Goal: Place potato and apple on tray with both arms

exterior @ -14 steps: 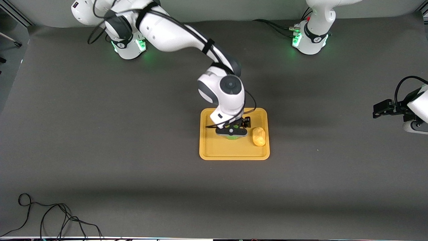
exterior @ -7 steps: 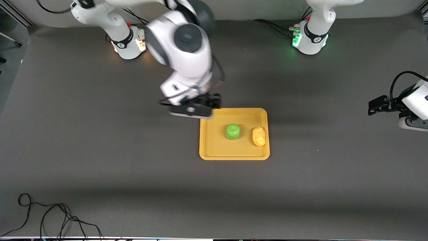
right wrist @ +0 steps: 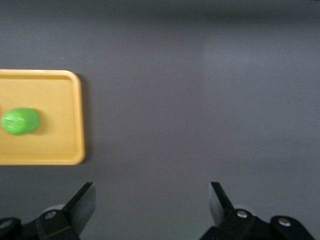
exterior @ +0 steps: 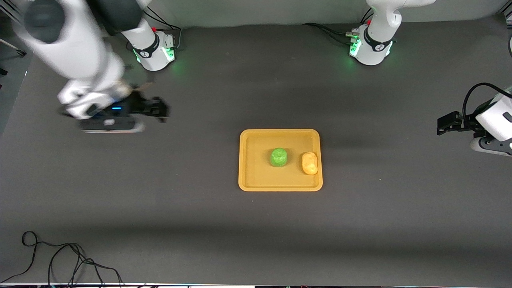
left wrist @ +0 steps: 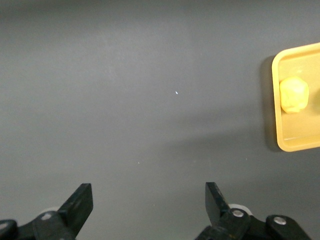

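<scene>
Right gripper (exterior: 120, 120) now hangs over bare table toward the right arm's end, well apart from the tray (exterior: 248, 180); one second ago it was already open above the apple, half a second ago already high up beyond the tray's corner. Its fingers (right wrist: 82, 205) are spread wide with nothing between them, so the apple is released. Apple (exterior: 279, 157) sits upright near the tray's middle; potato (exterior: 309, 163) lies beside it, close to the rim at the left arm's end, neither shifted since the withdrawal. Left gripper (exterior: 450, 124) waits over the table at the left arm's end, fingers (left wrist: 80, 205) apart and empty, drifted only slightly. Judgement: both items rest on the tray, task looks complete; only arm retreat remains
</scene>
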Motion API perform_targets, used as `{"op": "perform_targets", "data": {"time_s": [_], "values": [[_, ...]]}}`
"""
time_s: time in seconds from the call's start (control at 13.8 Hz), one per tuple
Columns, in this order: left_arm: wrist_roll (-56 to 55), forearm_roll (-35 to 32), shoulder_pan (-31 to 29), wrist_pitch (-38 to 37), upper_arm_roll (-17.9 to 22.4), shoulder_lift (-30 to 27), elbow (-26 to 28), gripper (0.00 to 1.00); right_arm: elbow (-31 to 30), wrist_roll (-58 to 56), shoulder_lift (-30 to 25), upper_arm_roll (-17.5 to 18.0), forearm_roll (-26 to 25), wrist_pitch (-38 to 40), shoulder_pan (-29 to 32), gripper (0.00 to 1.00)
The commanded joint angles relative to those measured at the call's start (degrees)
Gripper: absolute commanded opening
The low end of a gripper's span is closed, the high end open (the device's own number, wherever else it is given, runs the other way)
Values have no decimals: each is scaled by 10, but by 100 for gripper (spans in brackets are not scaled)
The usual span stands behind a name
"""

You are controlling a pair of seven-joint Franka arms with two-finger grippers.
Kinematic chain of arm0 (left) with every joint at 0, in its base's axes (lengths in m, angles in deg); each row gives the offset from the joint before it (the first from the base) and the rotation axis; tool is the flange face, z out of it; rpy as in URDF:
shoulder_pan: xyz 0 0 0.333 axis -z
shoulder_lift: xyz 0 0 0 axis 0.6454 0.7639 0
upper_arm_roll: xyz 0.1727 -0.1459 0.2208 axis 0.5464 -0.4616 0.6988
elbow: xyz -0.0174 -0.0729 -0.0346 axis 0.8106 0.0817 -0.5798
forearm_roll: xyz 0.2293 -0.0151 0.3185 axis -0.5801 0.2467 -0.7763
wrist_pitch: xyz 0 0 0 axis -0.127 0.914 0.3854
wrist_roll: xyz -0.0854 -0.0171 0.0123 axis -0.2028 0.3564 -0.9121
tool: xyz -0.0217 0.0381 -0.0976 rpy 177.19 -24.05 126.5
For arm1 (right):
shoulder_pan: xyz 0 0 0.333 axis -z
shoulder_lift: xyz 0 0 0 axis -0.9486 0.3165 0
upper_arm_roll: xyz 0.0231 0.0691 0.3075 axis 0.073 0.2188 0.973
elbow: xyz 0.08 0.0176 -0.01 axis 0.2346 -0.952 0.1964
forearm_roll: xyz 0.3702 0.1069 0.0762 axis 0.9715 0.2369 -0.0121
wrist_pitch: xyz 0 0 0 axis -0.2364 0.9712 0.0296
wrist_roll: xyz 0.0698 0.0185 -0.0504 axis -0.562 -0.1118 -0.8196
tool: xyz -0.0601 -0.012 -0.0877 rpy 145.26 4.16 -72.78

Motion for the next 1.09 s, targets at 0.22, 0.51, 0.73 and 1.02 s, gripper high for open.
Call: {"op": "perform_targets", "data": {"time_s": [0.22,0.51,0.73,1.02], "values": [[-2,2,11,-6,7,-4,-11,100,-59,-159,-48,64,2,-13,213,100],[-7,2,12,-3,7,-4,-12,100,-59,-165,-52,90,1,-12,270,100],[-9,2,10,-5,4,-6,-12,100,-64,-173,-52,73,1,-12,268,100],[-9,2,11,-5,4,-6,-12,100,-52,-172,-50,74,1,5,266,100]]}}
